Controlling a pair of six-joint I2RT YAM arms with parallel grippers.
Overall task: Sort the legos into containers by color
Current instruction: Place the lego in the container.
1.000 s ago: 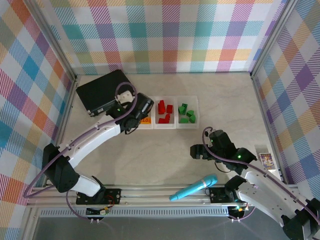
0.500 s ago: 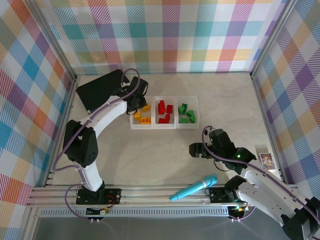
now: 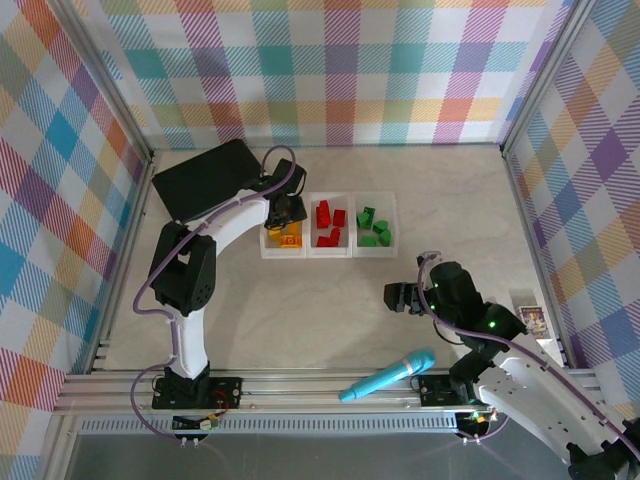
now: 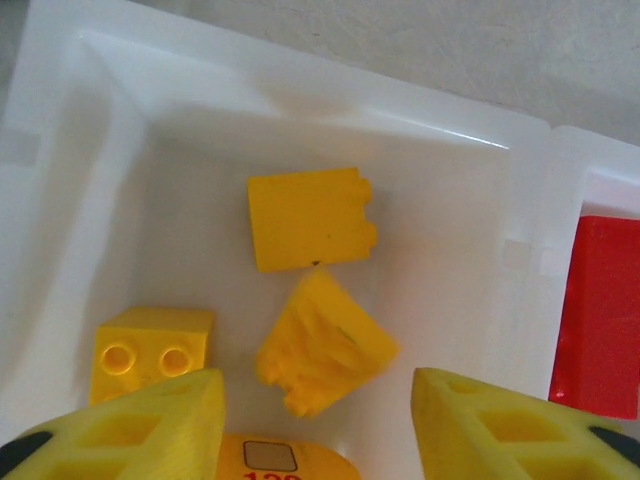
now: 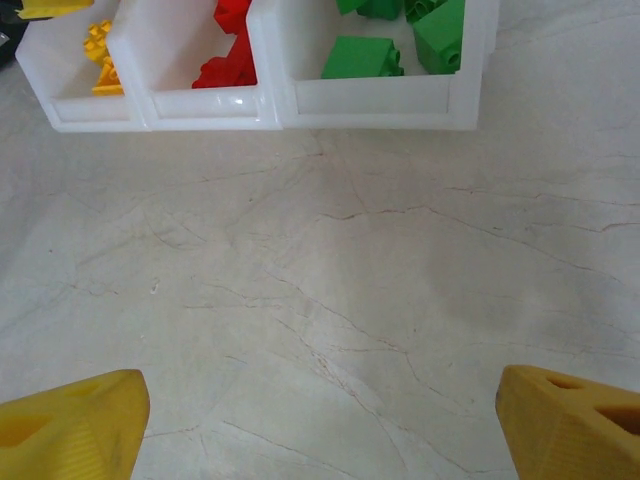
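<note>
I am hovering my left gripper (image 4: pixel 315 425) over the leftmost tray (image 4: pixel 70 200) in the row of three small square clear plastic trays with white rims (image 5: pixel 200 103). Its two yellow fingers (image 4: pixel 130 425) are standing partly apart, pinching nothing. Just beyond the fingertips a tilted yellow plastic brick (image 4: pixel 325 345) is showing blurred, clear of both pads and lined up with the gap between them. Past it a second yellow brick (image 4: pixel 310 218) is lying on its side near the far wall. A two-stud yellow brick (image 4: pixel 150 350) is sitting just beside my left finger (close, though I cannot tell whether they are touching). A red brick (image 4: pixel 600 315) is lying just past the dividing wall in the middle tray.

I am holding my right gripper (image 5: pixel 320 420) well above the bare marbled beige tabletop (image 5: pixel 330 280), on the near side of the trays and apart from them. Its fingers are spread wide and holding nothing. Ahead of it the green bricks (image 5: pixel 362 58) are resting in the rightmost tray.

From above, the long teal microphone-shaped toy (image 3: pixel 388 375) is lying near the front rail, and the flat black case (image 3: pixel 205 178) is sitting at the far left, just beside the yellow tray.
</note>
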